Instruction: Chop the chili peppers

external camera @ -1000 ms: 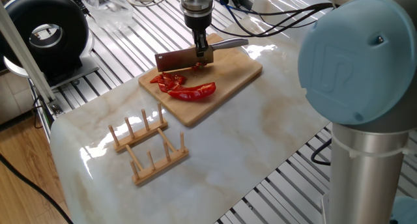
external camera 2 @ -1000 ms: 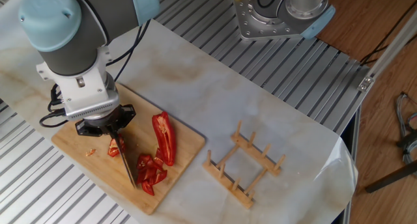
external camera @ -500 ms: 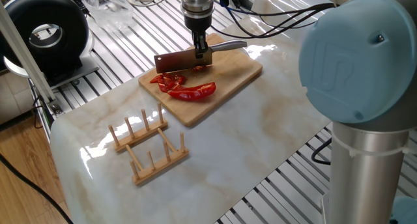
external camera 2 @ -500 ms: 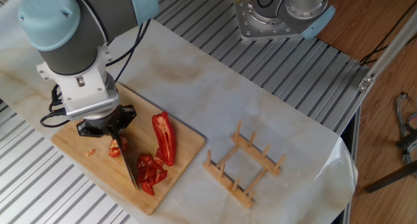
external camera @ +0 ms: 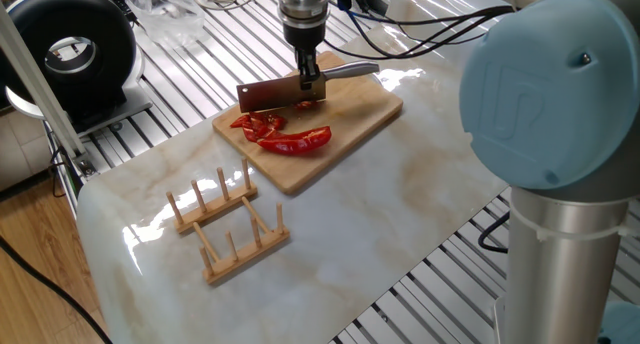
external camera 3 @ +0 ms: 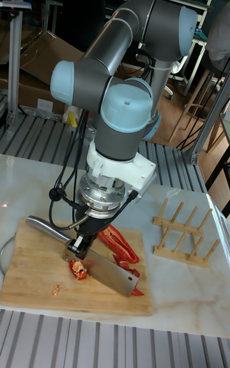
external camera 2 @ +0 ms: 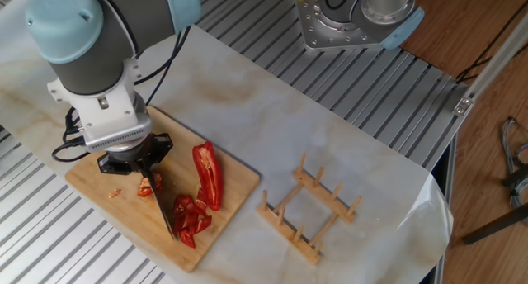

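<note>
On the wooden cutting board (external camera: 355,119) (external camera 2: 227,226) (external camera 3: 29,278) lie the chili peppers (external camera: 292,140). One long red half (external camera 2: 209,175) (external camera 3: 119,244) is whole, and beside it is a heap of cut pieces (external camera 2: 188,216). A small piece (external camera 3: 78,269) and a few bits (external camera 2: 114,192) lie on the blade's other side. My gripper (external camera: 311,74) (external camera 2: 143,166) (external camera 3: 79,244) is shut on a cleaver (external camera: 276,94) (external camera 3: 108,275). The cleaver is held edge-down just above the board between the heap and the small piece.
A wooden peg rack (external camera: 228,224) (external camera 2: 309,214) (external camera 3: 182,234) stands on the marble top beside the board. A black round device (external camera: 70,49) sits at the far left. My own base (external camera 2: 355,16) stands beyond the marble top, and cables trail behind the arm.
</note>
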Controlling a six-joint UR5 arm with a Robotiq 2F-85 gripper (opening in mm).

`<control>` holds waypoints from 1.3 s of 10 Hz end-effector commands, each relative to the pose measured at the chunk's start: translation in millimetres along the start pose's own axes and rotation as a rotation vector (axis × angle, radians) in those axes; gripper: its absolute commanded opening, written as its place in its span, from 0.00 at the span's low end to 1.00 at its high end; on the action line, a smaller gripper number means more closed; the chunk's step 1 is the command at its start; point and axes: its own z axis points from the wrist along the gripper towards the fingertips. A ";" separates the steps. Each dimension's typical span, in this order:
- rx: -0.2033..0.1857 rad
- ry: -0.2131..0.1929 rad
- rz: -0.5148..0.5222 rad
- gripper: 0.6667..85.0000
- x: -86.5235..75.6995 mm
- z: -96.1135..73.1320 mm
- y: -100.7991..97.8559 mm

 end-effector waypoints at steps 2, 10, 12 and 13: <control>0.024 0.007 -0.020 0.01 5.5 -6.2 -4.1; 0.006 -0.116 -0.031 0.01 -25.7 -4.9 1.3; -0.007 -0.139 -0.028 0.01 -33.9 -7.1 3.6; -0.015 -0.166 -0.028 0.01 -40.4 -5.1 4.6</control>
